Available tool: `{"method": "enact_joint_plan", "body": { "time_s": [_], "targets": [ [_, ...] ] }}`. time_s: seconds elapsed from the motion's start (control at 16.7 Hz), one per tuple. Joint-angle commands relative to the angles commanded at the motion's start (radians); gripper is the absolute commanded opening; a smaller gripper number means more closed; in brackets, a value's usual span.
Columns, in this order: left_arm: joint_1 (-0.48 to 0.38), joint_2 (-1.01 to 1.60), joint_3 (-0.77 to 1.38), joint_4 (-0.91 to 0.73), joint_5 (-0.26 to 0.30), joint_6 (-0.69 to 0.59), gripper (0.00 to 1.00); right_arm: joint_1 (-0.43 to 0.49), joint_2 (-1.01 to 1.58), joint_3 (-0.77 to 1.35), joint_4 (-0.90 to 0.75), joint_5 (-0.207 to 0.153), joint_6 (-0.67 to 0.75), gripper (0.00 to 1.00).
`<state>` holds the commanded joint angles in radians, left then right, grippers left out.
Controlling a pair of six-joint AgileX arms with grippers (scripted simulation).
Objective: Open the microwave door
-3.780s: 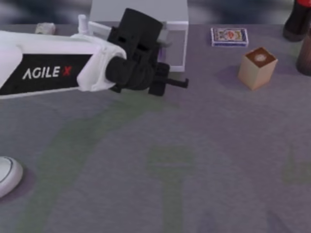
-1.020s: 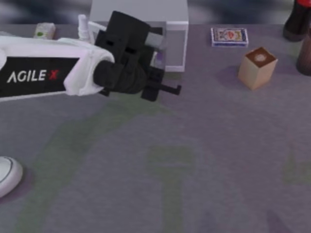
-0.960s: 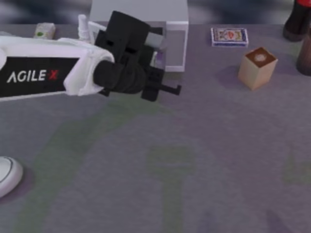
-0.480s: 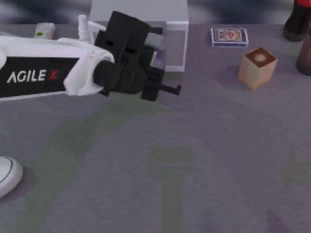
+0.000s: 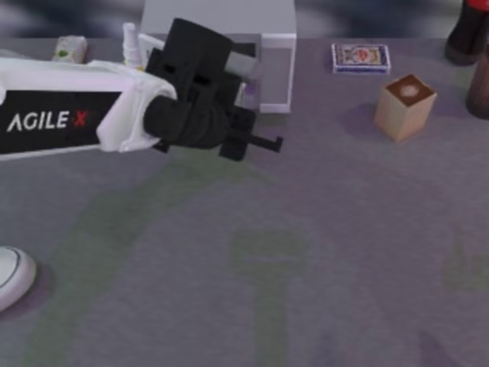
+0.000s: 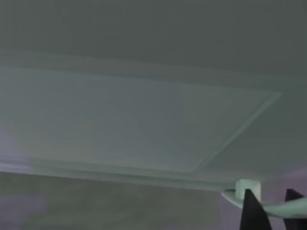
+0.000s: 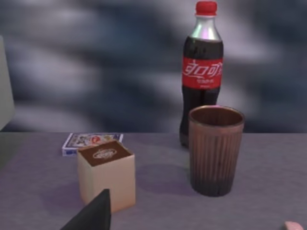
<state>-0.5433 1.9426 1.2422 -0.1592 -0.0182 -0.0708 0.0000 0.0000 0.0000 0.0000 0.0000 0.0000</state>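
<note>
The white microwave (image 5: 218, 17) stands at the back middle of the table. Its door (image 6: 120, 120) is swung out a little from its left hinge, and a purple strip of cavity (image 5: 249, 92) shows beside the white control strip (image 5: 279, 73). My left gripper (image 5: 241, 67) reaches in from the left and covers most of the door in the top view. In the left wrist view the left gripper (image 6: 273, 211) is shut on the white bar handle (image 6: 249, 186), one dark fingertip (image 6: 252, 213) on each side. My right arm is outside the top view; a dark part of its gripper (image 7: 93, 215) shows in the right wrist view.
A tan box (image 5: 405, 105) and a pack of cards (image 5: 361, 57) lie right of the microwave. A cola bottle (image 7: 204, 72) and a brown cup (image 7: 216, 148) stand at the far right. A white rounded object (image 5: 11, 275) sits at the left edge.
My left gripper has drawn slowly leftward with the handle in it, and the door's free edge has swung out a little more. The other objects have not moved.
</note>
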Motion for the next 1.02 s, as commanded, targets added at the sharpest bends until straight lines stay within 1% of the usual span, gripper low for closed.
{"method": "enact_joint_plan", "body": {
  "time_s": [0.3,1.02],
  "targets": [
    [0.018,-0.018,-0.025,0.009,0.024,0.038,0.00,0.000,0.000,0.000,0.000,0.000,0.000,1.00],
    [0.018,-0.018,-0.025,0.009,0.024,0.038,0.00,0.000,0.000,0.000,0.000,0.000,0.000,1.00]
  ]
}}
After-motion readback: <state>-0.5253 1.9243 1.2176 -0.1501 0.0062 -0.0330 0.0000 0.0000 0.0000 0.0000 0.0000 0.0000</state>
